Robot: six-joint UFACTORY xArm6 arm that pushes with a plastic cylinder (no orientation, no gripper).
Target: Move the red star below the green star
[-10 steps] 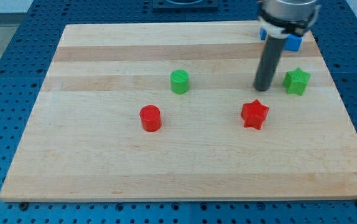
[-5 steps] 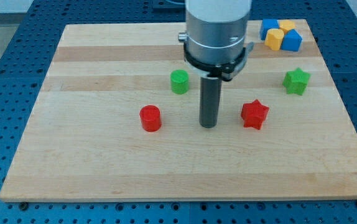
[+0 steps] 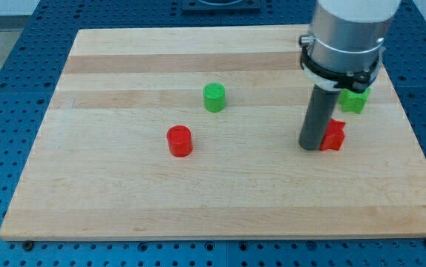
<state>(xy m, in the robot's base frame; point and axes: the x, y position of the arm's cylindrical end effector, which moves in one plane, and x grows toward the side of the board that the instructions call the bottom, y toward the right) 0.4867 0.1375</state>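
A pale wooden surface (image 3: 124,193), built of lengthwise planks with visible grain, lies on a blue perforated base (image 3: 5,89) studded with rows of small holes. My arm comes down from the view's top right as a broad grey metal cylinder (image 3: 346,33) ringed by a black collar, narrowing to a straight dark rod, my end effector. It has no jaws, so it neither clenches nor releases anything; it simply stands on the wood. My tip (image 3: 311,147) sits against the view's left side of the red star (image 3: 333,136), touching it or very nearly so, and the rod hides that side of the block. The red star, a small matte block with blunt points, lies right of centre on the surface, just below and slightly left of the green star (image 3: 355,100). The green star is partly covered at its top by the collar, its lower points showing clear. Well to the view's left, a green cylinder (image 3: 214,97) stands upright near the middle of the surface, its flat round top lit. A red cylinder (image 3: 179,141) of like build stands further left and lower, apart from all the others. All four blocks look smooth and plain-coloured
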